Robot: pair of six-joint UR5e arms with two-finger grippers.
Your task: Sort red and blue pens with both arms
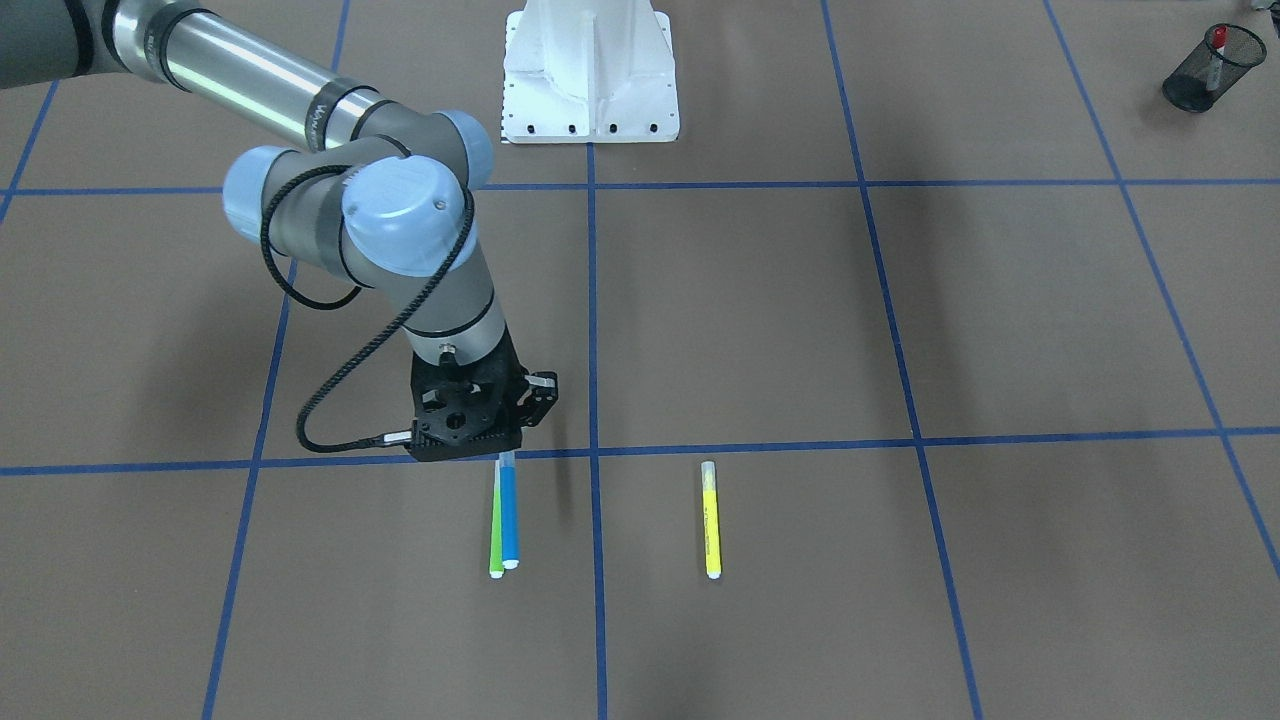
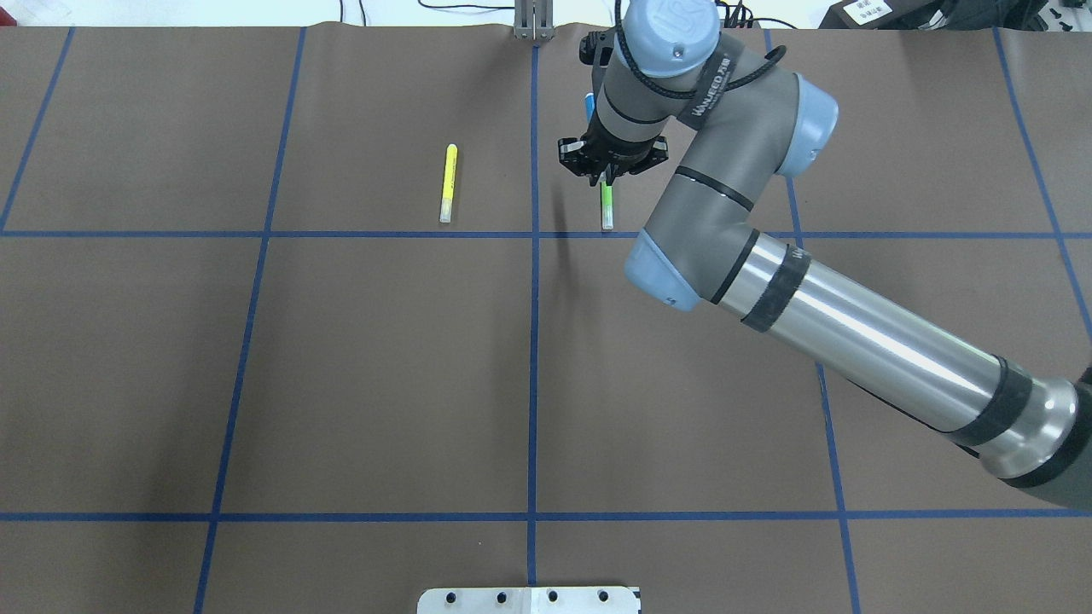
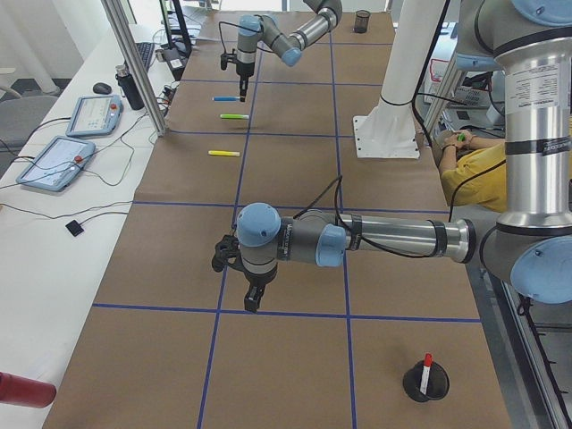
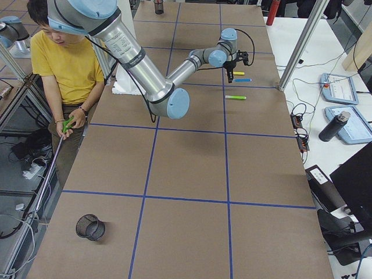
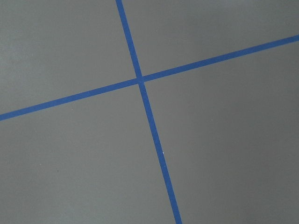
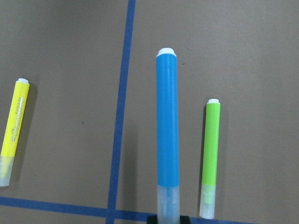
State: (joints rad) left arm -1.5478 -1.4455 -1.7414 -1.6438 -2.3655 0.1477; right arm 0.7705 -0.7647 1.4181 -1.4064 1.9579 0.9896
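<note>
**Overhead exterior: right gripper (image 2: pixel 606 173) clamped on the blue pen (image 6: pixel 167 121)**

The brown table (image 2: pixel 384 358) is gridded with blue tape. The right arm (image 2: pixel 853 341) reaches across it to the far side. The left arm (image 3: pixel 393 237) hangs low over a bare square, well apart from the markers. The left gripper (image 3: pixel 255 299) shows only from the side, so it cannot be told whether it is open or closed. Its wrist camera sees only paper and a tape crossing.

A black mesh cup (image 1: pixel 1210 75) stands near the table corner on the robot's left. The red pen (image 1: pixel 1217 45) stands inside it, with its red end up and its white barrel below.

The right gripper's jaws are closed tightly on the blue pen's clear cap end. The pen juts out from the fingertips toward the table's far edge and is held off the paper. In the wrist view its barrel looks much thicker than those of the markers lying flat. The barrel is bright blue, with a white plug at the free end.

The green marker (image 6: pixel 210 158) lies on the table just beside the blue pen and parallel to it. The yellow marker (image 6: pixel 14 133) lies farther off, across a tape line, and is also parallel.
</note>
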